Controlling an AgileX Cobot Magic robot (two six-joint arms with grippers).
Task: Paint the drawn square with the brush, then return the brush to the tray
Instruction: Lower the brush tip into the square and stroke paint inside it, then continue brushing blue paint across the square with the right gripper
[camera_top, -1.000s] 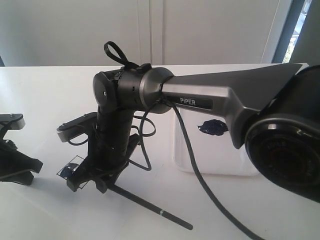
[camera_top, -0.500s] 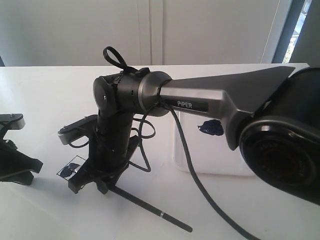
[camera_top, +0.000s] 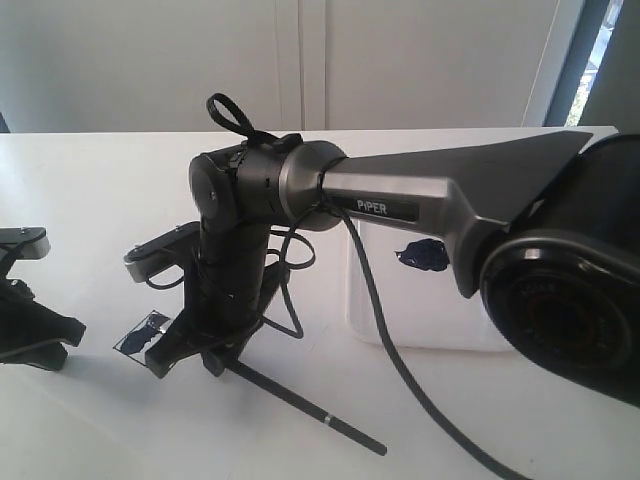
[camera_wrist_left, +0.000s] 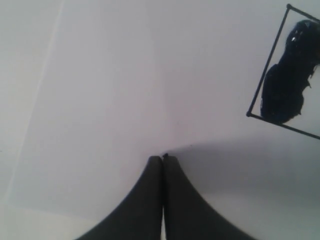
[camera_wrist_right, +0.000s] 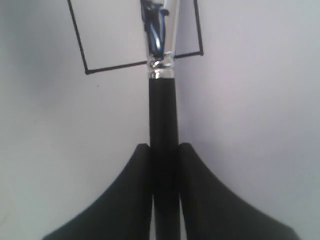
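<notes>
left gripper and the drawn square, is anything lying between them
No. In the left wrist view, only bare white paper lies between the shut left gripper and the drawn square.

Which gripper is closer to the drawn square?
Right. The right gripper holds the brush with its tip over the square. The left gripper sits shut and empty off to one side, with bare paper between.
</notes>
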